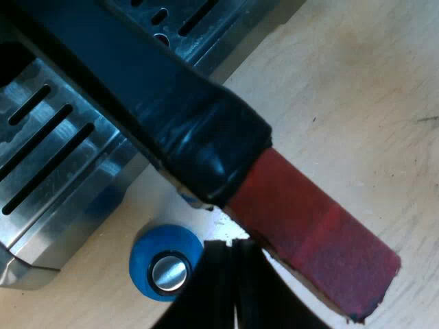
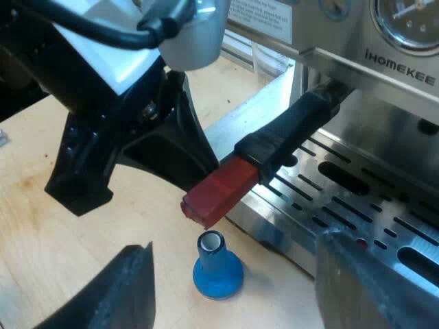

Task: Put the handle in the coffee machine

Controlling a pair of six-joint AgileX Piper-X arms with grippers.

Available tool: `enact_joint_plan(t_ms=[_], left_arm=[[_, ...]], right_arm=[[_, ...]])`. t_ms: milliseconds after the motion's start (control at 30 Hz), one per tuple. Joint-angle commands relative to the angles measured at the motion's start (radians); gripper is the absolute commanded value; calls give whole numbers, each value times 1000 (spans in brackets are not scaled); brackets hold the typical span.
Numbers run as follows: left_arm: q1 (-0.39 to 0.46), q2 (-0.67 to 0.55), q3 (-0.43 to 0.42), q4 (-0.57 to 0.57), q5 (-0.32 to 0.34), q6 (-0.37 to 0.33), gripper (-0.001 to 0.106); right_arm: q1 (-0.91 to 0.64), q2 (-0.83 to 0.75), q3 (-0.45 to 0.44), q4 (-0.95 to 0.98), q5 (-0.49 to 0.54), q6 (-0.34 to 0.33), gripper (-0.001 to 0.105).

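Note:
The holder's dark handle juts out of the espresso machine's front over the drip tray. Its red end hangs past the tray's edge. My left gripper is against that red end. In the left wrist view its fingers are pressed together beside and under the red end, not around it. My right gripper is open, its fingers spread wide over the blue tamper on the wooden table.
The slotted metal drip tray lies under the handle. The blue tamper stands upright by the tray's corner. A clear glass stands beside the machine, and a pressure gauge is on its front. Bare wood spreads beyond.

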Motion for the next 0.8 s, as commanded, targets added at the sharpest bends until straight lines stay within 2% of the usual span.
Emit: enact_joint_plan(t_ms=[33, 200, 233, 267, 300, 433, 533, 567, 667, 800], left_arm=[[-50, -11, -30, -143, 373, 5, 0], [-50, -11, -30, -133, 364, 13, 0], [-50, -11, -30, -123, 354, 13, 0], [-50, -11, -30, -79, 305, 15, 0], [-47, -11, -30, -61, 292, 21, 0], [-47, -11, -30, 49, 140, 170, 0], [-42, -11, -30, 88, 101, 237, 0], [-34, -11, -30, 111, 79, 247, 0], [2, -11, -28, 141, 70, 244, 0], [100, -11, -28, 165, 41, 244, 0]], right_arm=[[1, -11, -10, 1, -10, -9, 54], [1, -11, -10, 1, -10, -9, 54], [1, -11, -10, 1, -10, -9, 54], [1, -11, -10, 1, -10, -9, 54], [1, -11, -10, 1, -10, -9, 54], [1, -11, -10, 1, -12, -9, 54], [1, -11, -10, 1, -17, -9, 54], [1, -11, -10, 1, -33, -9, 54], [1, -11, -10, 1, -33, -9, 54], [1, -11, -10, 1, -33, -9, 54]])
